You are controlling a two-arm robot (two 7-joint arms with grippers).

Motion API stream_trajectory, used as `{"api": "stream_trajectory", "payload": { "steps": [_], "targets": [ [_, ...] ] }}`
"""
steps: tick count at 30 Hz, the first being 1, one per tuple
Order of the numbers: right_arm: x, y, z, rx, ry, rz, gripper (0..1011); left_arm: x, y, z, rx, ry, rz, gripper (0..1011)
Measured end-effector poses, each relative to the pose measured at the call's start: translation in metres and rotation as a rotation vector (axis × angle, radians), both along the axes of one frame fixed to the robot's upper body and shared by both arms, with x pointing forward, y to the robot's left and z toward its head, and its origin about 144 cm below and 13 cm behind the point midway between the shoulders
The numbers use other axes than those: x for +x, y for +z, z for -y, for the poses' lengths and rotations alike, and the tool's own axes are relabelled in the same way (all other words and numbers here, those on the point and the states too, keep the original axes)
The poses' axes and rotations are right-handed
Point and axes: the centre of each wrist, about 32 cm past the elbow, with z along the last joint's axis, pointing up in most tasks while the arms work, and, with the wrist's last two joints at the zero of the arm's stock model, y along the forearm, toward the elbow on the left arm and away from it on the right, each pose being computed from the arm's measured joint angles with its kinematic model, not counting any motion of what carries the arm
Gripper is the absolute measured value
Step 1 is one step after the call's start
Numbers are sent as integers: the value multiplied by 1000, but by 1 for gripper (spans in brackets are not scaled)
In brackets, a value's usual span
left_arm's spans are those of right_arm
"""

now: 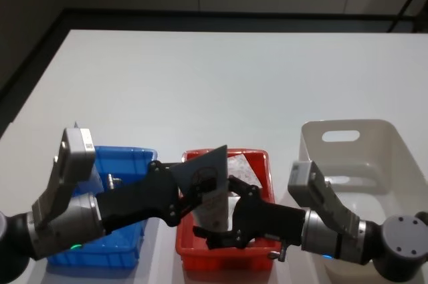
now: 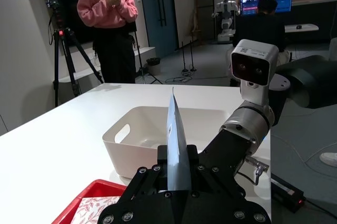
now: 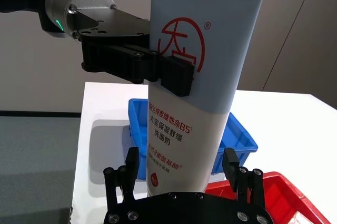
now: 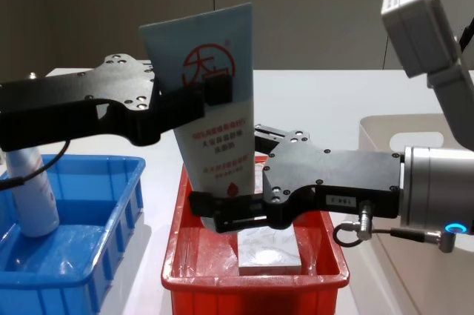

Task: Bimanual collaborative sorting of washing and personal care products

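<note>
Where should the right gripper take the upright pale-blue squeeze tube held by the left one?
On the tall pale-blue squeeze tube, grip the narrower lower body under the red text, from the robot's right. It stands crimped end up; the left gripper pinches the flat upper part at the logo, leaving the lower part free. The right gripper has its fingers straddling it there, open.
</note>
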Motion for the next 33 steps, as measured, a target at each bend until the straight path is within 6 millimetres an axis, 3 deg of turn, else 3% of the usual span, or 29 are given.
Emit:
{"api": "stream_trajectory", "payload": {
  "steps": [14,33],
  "targets": [
    [9,-2,-12,-2,7,1,1001,0,0,0,0,0,0,205],
    [8,-2,-11,0,5,0,969,0,0,0,0,0,0,204]
  ]
}}
